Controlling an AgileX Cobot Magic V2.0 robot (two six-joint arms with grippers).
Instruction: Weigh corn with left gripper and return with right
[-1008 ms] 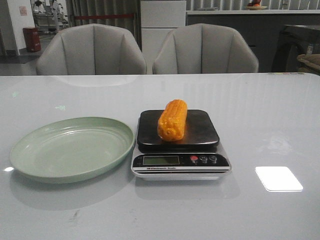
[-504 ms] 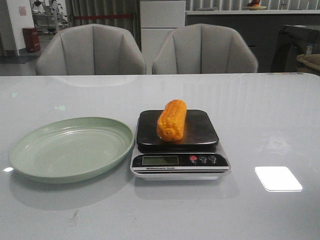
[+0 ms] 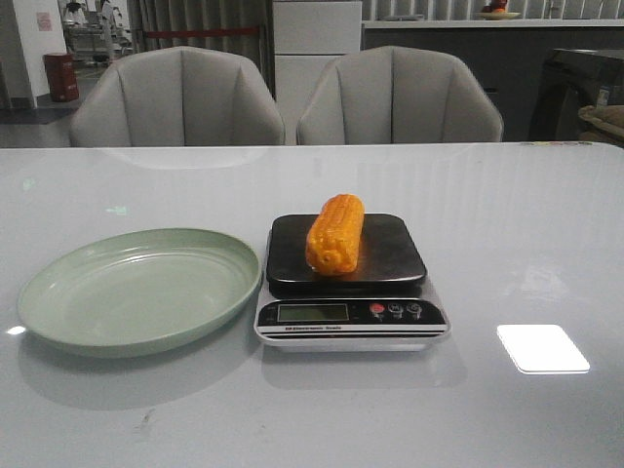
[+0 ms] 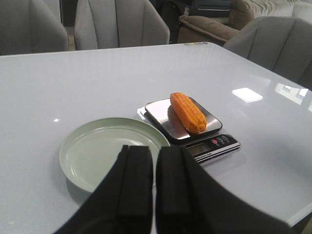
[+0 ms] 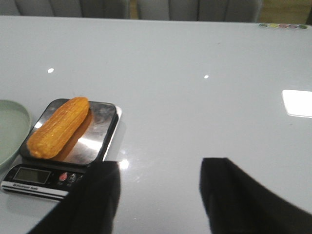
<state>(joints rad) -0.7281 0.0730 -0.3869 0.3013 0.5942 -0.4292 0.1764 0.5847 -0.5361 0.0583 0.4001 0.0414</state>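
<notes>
The orange-yellow corn (image 3: 335, 234) lies on the dark pan of a kitchen scale (image 3: 390, 322) at the table's middle. It also shows in the left wrist view (image 4: 187, 112) and the right wrist view (image 5: 57, 127). A pale green plate (image 3: 58, 292) sits empty just left of the scale. Neither arm shows in the front view. My left gripper (image 4: 154, 155) is slightly open and empty, held back above the near rim of the plate (image 4: 78, 134). My right gripper (image 5: 158, 168) is open and empty, above bare table right of the scale (image 5: 29, 183).
Two grey chairs (image 3: 180, 97) stand behind the table's far edge. A bright window reflection (image 3: 543, 348) lies on the glossy white tabletop (image 3: 526, 224) right of the scale.
</notes>
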